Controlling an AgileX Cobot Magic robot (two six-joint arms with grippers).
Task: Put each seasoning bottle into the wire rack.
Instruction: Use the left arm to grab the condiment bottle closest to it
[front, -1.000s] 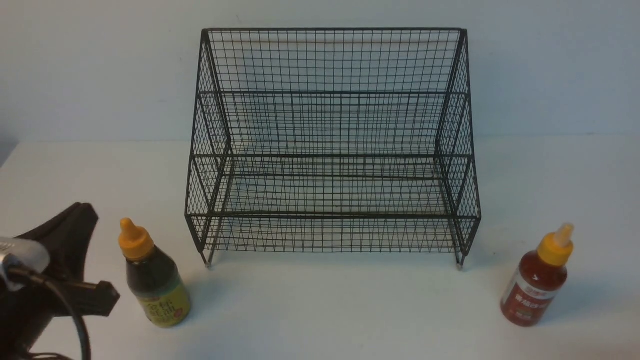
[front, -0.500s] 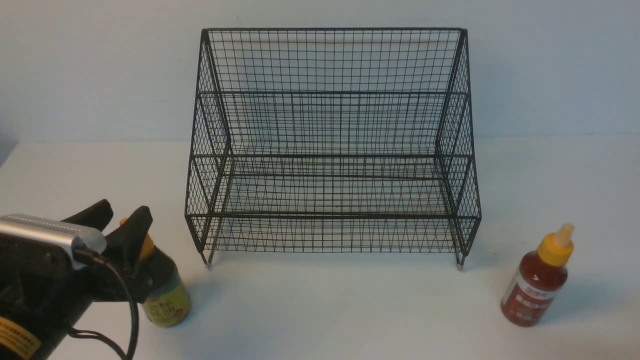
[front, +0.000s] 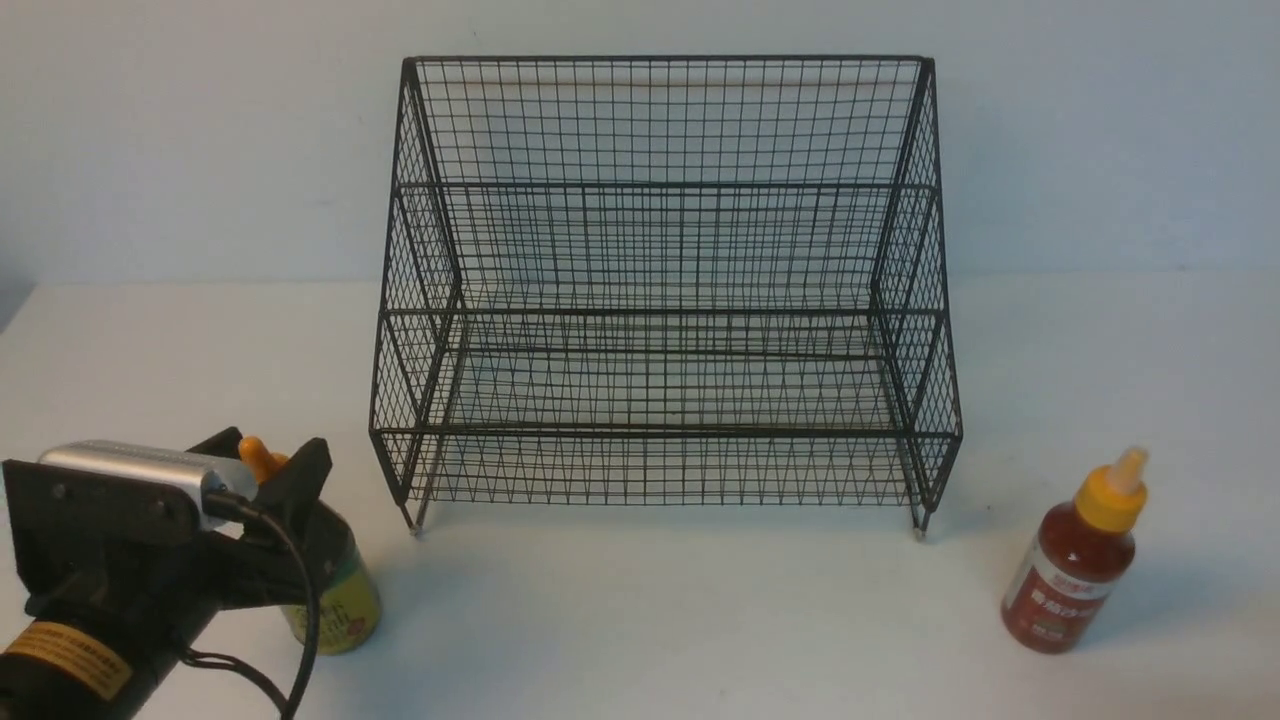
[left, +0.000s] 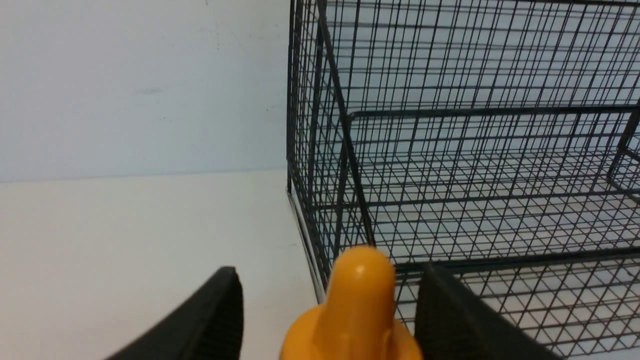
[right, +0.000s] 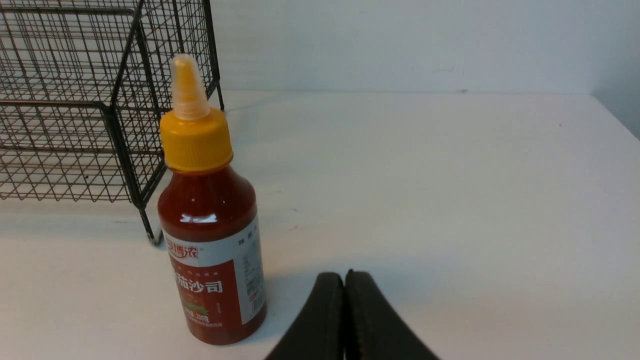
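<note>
The brown-sauce seasoning bottle (front: 345, 600) stands on the table, left of the wire rack (front: 660, 310). Its orange nozzle cap (left: 361, 300) rises between the fingers of my left gripper (front: 270, 450), which is open. One finger stands well clear of the cap and the other is close beside it. The left wrist view shows the left gripper (left: 328, 274) with the rack (left: 450, 150) just behind the cap. The red-sauce bottle (front: 1075, 560) stands upright off the rack's right front corner. My right gripper (right: 345, 276) is shut and empty, near the table and beside the red bottle (right: 210, 225).
The rack's two tiers hold nothing. Its left front foot (front: 415, 528) is a short way from the brown bottle, and its right front foot (right: 152, 239) is just behind the red one. A pale wall closes off the back of the white table (front: 660, 610).
My left gripper has opened wide. It has moved forward and to the right, so its fingers now stand on either side of the brown bottle's cap. The right arm and both bottles have stayed put.
</note>
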